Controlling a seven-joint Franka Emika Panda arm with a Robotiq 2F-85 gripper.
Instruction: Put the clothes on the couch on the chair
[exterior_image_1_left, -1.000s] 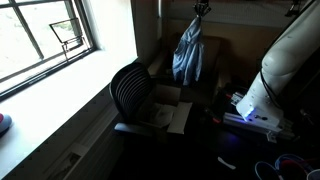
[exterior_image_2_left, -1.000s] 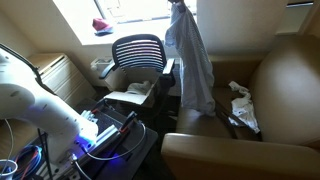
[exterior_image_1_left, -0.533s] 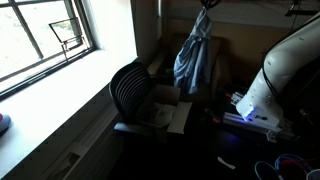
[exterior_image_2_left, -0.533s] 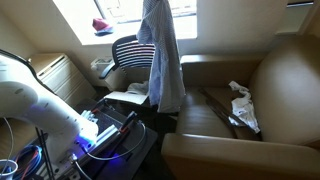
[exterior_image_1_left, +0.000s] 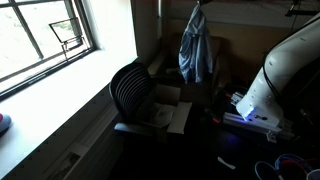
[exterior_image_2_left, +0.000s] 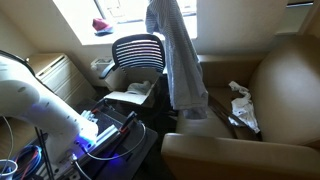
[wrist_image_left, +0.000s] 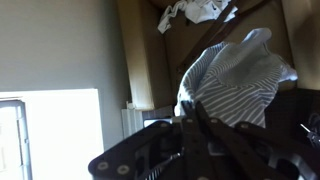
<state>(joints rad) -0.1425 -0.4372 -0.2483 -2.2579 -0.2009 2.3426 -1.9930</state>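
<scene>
A blue-and-white striped shirt (exterior_image_1_left: 196, 45) hangs high in the air from my gripper (exterior_image_1_left: 200, 4), between the couch and the chair. It also shows in an exterior view (exterior_image_2_left: 178, 60), where the gripper is above the picture's edge. In the wrist view my gripper (wrist_image_left: 190, 118) is shut on the striped shirt (wrist_image_left: 238, 85). The black ribbed office chair (exterior_image_1_left: 133, 92) (exterior_image_2_left: 137, 50) stands by the window with papers on its seat. A white crumpled cloth (exterior_image_2_left: 241, 106) (wrist_image_left: 196, 12) lies on the brown couch (exterior_image_2_left: 275, 75).
The white robot base (exterior_image_1_left: 288, 60) (exterior_image_2_left: 30, 100) has a blue light on it. Papers or a box (exterior_image_1_left: 168, 112) lie on the chair seat. The window sill (exterior_image_1_left: 50, 110) runs behind the chair. Cables (exterior_image_1_left: 290, 168) lie on the black table.
The hanging shirt has risen a little. It swung toward the chair half a second ago and now hangs back nearer the couch's armrest.
</scene>
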